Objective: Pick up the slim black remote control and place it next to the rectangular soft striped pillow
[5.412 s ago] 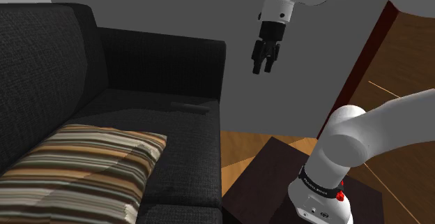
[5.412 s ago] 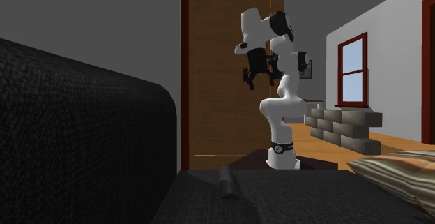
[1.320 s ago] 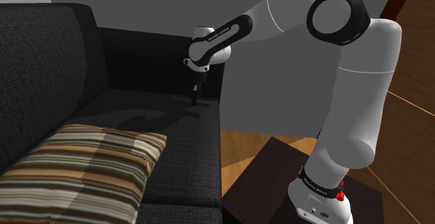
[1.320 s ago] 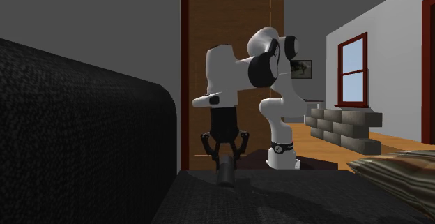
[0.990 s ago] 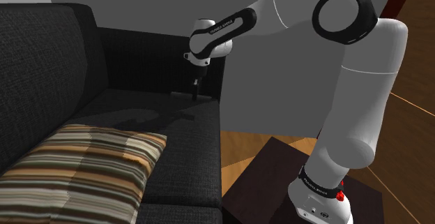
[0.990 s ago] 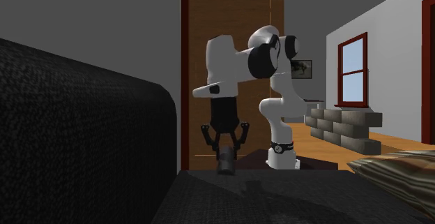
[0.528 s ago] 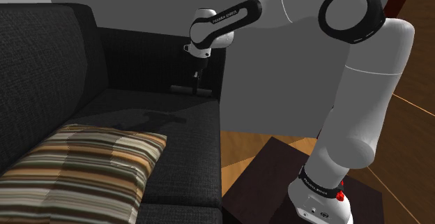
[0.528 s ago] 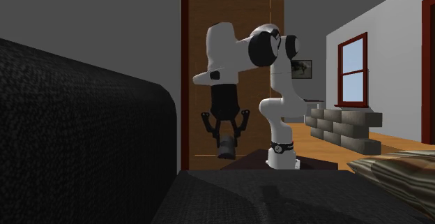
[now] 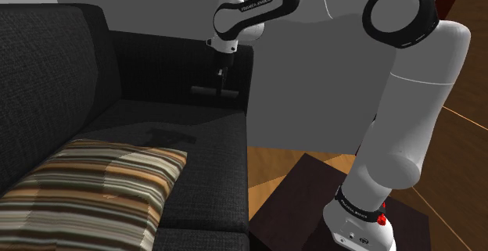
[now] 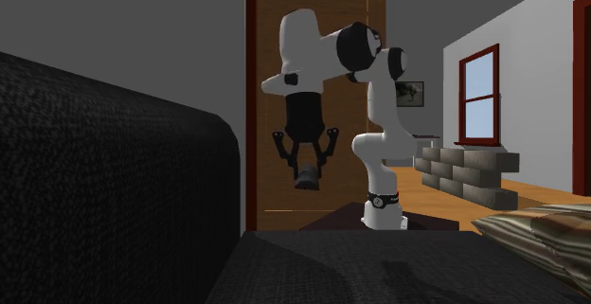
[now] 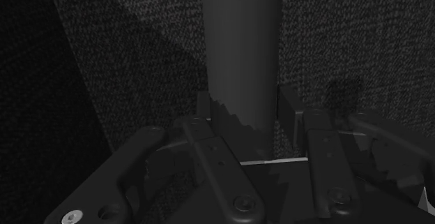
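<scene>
Gripper [image 9: 221,84] was clamped on black remote [image 9: 205,91], upper centre of shoulder view, above sofa seat [image 9: 199,144]; striped pillow [image 9: 94,187] sat lower left.

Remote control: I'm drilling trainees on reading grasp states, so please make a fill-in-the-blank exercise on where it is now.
1. The claw is ____ on the remote.
2. The remote hangs ____ the sofa seat, not touching it.
3. The pillow lying on that seat is patterned with ____.

Missing words: shut; above; stripes.
</scene>
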Robot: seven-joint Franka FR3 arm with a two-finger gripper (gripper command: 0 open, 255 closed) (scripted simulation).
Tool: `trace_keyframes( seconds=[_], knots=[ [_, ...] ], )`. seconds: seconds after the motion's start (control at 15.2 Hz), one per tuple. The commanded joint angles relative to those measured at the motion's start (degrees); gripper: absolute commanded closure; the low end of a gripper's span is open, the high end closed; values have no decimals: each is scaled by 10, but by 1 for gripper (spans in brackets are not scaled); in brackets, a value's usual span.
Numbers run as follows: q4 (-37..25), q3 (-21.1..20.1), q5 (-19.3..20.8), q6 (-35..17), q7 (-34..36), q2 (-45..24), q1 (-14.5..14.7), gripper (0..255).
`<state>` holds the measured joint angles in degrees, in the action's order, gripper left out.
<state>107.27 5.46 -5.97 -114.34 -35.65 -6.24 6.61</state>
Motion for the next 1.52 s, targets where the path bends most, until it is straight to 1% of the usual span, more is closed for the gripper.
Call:
trace_keyframes(
  seconds=[0.0, 0.79, 1.12, 1.45],
  knots=[
    [-9, 0, 1, 13, 2, 4, 0, 255],
    [-85, 1, 5, 100, 10, 15, -1, 255],
    [-10, -28, 11, 81, 70, 76, 31, 255],
    [46, -61, 11, 67, 132, 124, 61, 255]
  ],
)
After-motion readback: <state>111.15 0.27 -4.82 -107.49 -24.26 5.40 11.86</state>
